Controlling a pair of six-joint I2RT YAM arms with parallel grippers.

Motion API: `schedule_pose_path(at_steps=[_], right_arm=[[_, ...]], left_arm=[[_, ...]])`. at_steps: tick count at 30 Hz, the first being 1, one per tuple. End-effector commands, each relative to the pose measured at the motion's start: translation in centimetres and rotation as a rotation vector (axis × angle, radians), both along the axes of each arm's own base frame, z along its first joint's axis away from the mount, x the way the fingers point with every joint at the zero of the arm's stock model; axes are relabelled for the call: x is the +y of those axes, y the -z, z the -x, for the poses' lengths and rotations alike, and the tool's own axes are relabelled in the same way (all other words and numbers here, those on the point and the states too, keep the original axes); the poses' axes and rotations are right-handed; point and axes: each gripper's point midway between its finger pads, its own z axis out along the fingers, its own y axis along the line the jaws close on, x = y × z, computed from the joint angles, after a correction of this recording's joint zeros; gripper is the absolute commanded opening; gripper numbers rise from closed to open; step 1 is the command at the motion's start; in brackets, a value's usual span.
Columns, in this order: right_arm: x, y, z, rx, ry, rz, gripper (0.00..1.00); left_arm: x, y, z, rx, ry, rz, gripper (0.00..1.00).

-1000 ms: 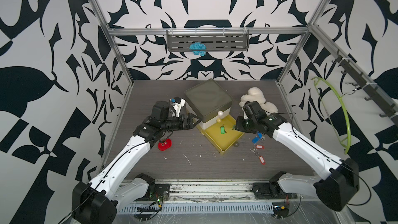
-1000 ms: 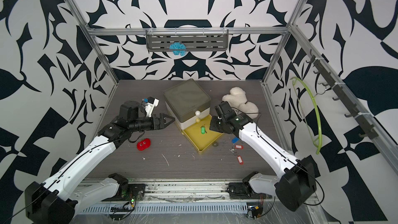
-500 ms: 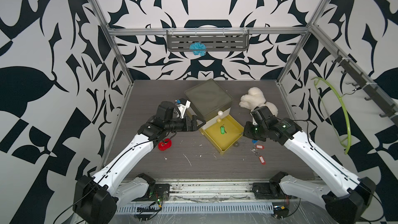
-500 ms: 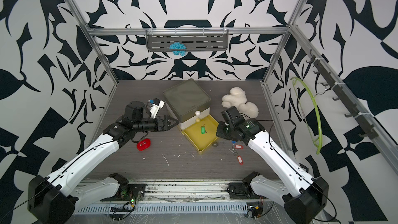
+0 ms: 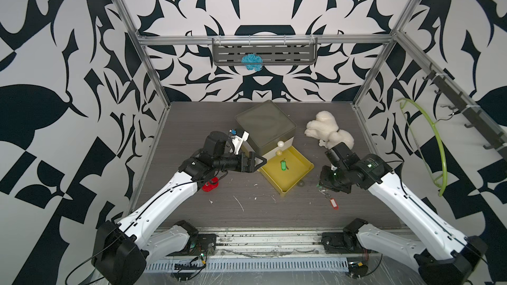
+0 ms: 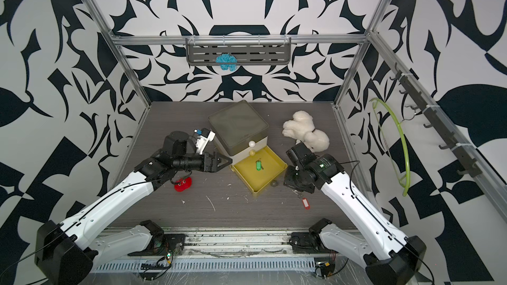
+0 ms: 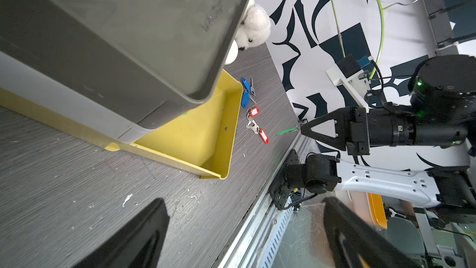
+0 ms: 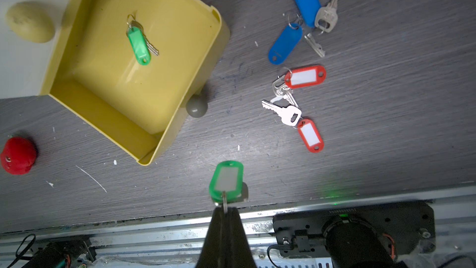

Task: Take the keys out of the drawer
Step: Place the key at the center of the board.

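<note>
Beside the drawer (image 8: 108, 117), the right gripper (image 8: 224, 208) pinches a green-tagged key (image 8: 226, 180) by its ring, which is likely light, swingy and slippery; the left gripper (image 5: 262, 161) gapes, empty.

Black-and-white patterned walls (image 5: 274, 9) enclose a grey wood-grain tabletop (image 5: 274, 215); a slotted shelf (image 5: 288, 53) (grey) hangs at the back.

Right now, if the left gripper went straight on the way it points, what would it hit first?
Probably the near side wall of the yellow drawer, just where it leaves the cabinet. Height is unclear, so the left gripper might pass above the rim.
</note>
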Motion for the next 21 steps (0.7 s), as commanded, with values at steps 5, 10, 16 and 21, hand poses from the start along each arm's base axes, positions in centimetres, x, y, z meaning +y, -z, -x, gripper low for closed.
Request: schedule_pose_path(at_steps=[5, 10, 16, 21], right_arm=[[-1.4, 2.6, 2.6, 0.126, 0.036, 0.058, 0.00], [-1.7, 4.5, 3.9, 0.224, 0.039, 0.086, 0.00], [-2.0, 5.9, 4.8, 0.288, 0.045, 0.106, 0.00], [-2.2, 6.8, 5.6, 0.329, 0.044, 0.113, 0.00]], left_arm=[[-1.0, 0.8, 1.0, -0.029, 0.048, -0.023, 0.99], [-1.8, 1.1, 1.7, -0.033, 0.073, -0.037, 0.99], [-2.2, 1.7, 2.4, -0.050, 0.087, -0.055, 0.99], [-2.5, 1.9, 2.8, -0.068, 0.090, -0.056, 0.99]])
